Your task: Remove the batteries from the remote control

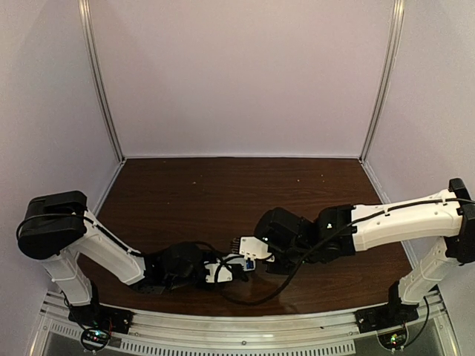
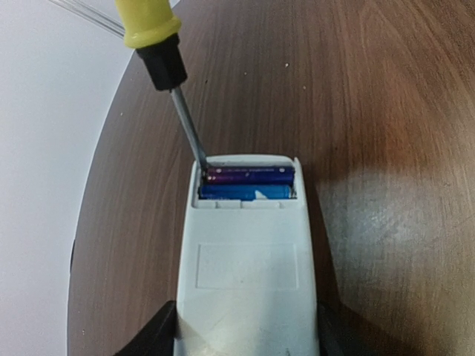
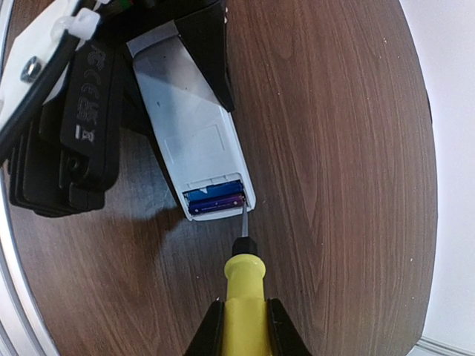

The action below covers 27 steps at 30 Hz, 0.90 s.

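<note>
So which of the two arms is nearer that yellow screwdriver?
Right. The right arm has its jaws shut on the screwdriver's yellow handle. The left arm holds the remote by the end far from the screwdriver's tip.

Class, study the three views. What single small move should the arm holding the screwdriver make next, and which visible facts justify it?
Probably the right gripper should tilt the screwdriver gently to lever up the end battery. Its tip sits in the open compartment's corner beside that battery, both batteries lie seated, and the left gripper clamps the remote control.
</note>
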{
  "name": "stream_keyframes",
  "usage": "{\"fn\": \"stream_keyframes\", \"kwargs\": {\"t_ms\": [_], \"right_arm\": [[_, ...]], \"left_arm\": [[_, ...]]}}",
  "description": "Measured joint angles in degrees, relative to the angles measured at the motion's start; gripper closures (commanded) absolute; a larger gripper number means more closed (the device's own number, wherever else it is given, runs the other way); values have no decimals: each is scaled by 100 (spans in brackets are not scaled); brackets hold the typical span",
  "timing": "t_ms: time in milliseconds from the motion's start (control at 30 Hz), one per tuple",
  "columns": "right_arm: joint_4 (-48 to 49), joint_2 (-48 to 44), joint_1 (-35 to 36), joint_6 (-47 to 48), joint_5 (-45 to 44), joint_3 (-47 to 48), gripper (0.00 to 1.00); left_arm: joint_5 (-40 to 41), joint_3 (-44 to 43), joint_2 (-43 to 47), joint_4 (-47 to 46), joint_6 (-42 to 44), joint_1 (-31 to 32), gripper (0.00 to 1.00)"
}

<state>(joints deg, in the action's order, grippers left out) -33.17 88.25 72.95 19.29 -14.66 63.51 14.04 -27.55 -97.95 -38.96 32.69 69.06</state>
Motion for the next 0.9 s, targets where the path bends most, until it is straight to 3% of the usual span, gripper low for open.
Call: {"fn": "stream_keyframes", "kwargs": {"t_ms": [900], "right_arm": [[52, 160, 31, 155, -149, 76, 100]], "left_arm": [[13, -2, -22, -4, -22, -9, 100]]}}
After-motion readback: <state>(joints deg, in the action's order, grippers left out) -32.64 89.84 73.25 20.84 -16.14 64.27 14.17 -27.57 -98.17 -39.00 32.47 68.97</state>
